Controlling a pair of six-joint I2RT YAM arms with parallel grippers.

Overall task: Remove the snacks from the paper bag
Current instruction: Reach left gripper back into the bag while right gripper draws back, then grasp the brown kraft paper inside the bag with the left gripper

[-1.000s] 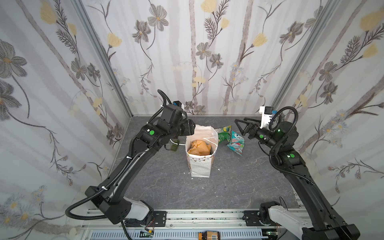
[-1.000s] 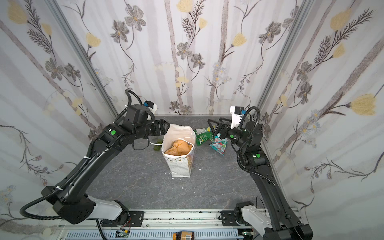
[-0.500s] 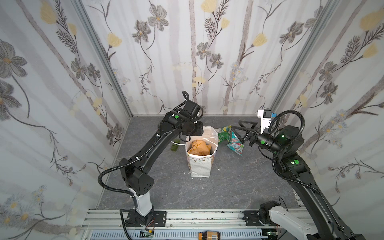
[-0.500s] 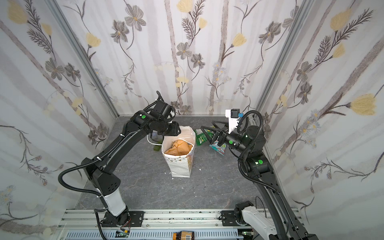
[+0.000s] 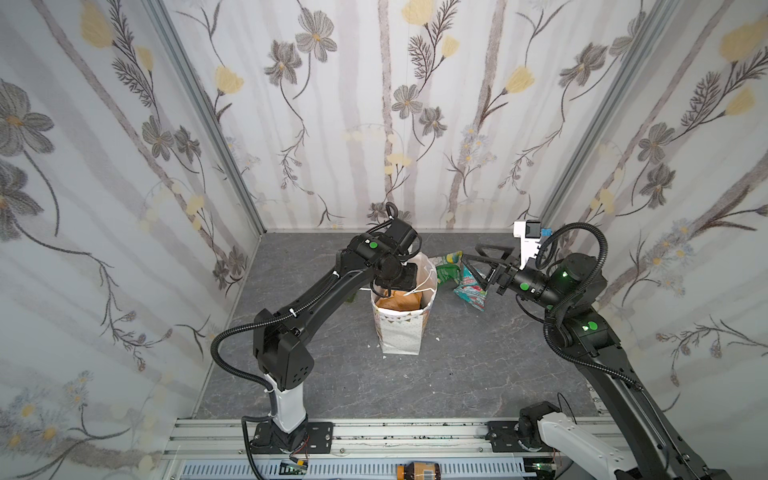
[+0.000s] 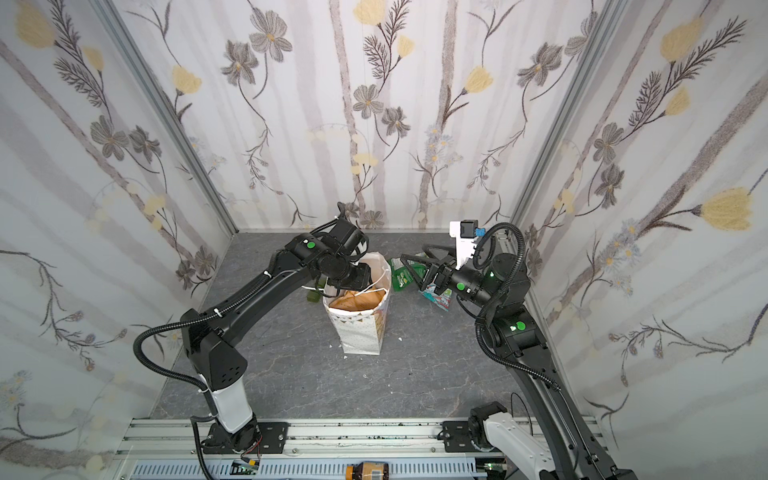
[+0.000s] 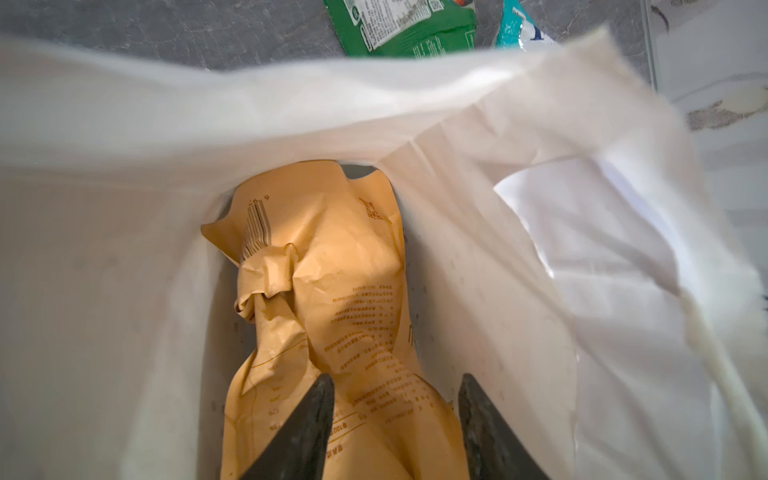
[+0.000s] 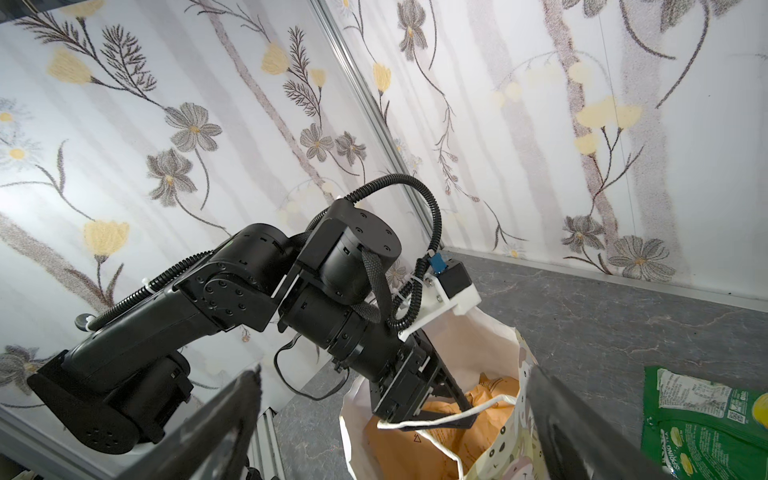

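Now left fingers (image 7: 303,432) astride orange pouch (image 7: 332,299).

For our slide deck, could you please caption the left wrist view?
Left gripper, jaws apart, inside the white paper bag above the crumpled orange pouch; green packet outside.

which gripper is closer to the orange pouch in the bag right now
Left. The left gripper is down inside the paper bag, its fingers astride the orange pouch. The right gripper hangs open outside the bag, near the green packet.
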